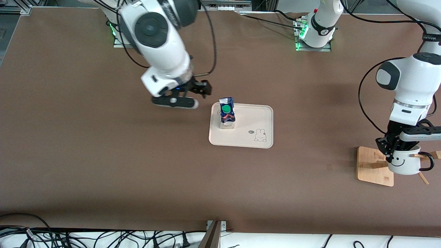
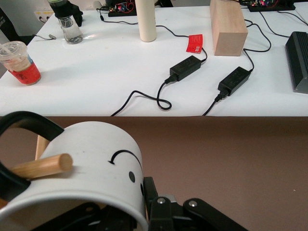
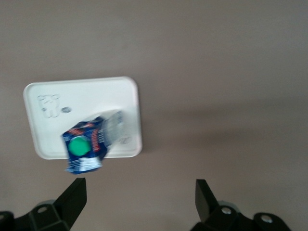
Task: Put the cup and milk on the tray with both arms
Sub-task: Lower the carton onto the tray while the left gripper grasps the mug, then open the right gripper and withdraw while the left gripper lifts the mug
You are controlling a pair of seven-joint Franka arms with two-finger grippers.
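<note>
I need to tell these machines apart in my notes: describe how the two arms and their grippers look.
Both arms are glossy white jointed shells with dark grey joint caps and loose black cables looping alongside. The left arm wears a dark band with white lettering near its upper link. The left gripper and the right gripper are black with two fingers. Green lights glow at both bases.
</note>
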